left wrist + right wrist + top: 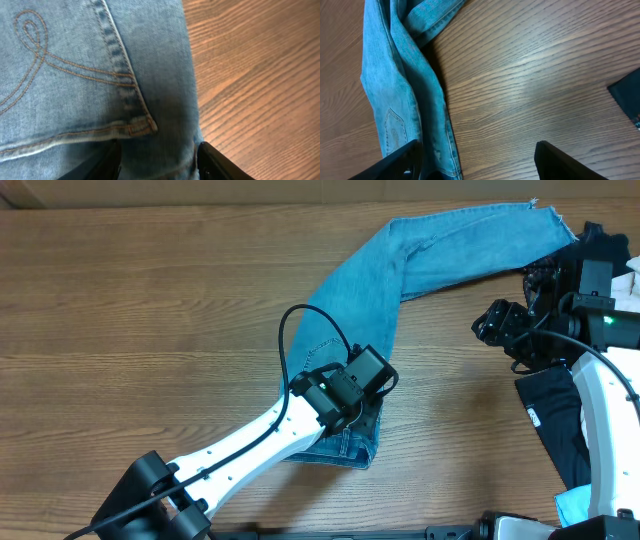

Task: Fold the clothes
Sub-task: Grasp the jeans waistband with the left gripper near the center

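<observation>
Jeans (372,295) lie on the table (120,300) in a bent band, with the legs running to the far right and the waist end near the front edge. We see the left gripper (159,164) low over that waist end. Its fingers (111,161) are spread and straddle the denim's side edge by a back pocket (60,85) corner. Our right gripper (477,162) hangs spread wide above bare wood, holding nothing, with the jeans off to one side. A dark garment (548,415) lies at the right, apart from the jeans.
</observation>
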`<state>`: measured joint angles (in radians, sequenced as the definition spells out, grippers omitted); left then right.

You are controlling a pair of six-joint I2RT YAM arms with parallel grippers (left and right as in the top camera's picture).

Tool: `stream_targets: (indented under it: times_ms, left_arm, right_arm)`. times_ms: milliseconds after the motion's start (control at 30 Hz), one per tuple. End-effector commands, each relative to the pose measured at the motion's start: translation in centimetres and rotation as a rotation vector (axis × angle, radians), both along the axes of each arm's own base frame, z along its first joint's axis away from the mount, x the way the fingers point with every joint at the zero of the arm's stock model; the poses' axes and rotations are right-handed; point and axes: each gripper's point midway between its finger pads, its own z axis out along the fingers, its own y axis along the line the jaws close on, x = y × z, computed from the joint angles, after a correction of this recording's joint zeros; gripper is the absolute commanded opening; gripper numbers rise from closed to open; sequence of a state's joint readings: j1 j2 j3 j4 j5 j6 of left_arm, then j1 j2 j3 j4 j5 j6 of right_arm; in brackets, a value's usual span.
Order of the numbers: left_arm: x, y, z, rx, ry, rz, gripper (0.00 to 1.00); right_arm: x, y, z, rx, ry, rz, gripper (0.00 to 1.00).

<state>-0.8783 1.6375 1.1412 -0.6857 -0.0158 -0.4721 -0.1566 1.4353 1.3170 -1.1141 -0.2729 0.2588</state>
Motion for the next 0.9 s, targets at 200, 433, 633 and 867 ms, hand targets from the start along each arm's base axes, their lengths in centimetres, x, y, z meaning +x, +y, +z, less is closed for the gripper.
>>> stream_targets:
  times_ms: [200, 433, 633, 867]
  left_arm:
    - [0.5, 0.3, 2.1, 0.134, -0.112, 0.008, 0.62]
    - [0.7, -0.1, 0.4, 0.193, -0.091, -0.027, 0.6]
    - [0.7, -0.5, 0.1, 0.247, -0.092, -0.042, 0.64]
    - [0.9, -0.4, 1.1, 0.367, -0.159, -0.064, 0.66]
  right_arm:
    - [0.2, -0.1, 0.5, -0.018, -0.025, 0.024, 0.75]
    - [0.2, -0.1, 0.5, -0.018, -0.025, 0.025, 0.75]
    - [0.2, -0.1, 0.5, -0.018, -0.025, 0.025, 0.75]
    - [0.2, -0.2, 0.5, -0.019, -0.025, 0.025, 0.75]
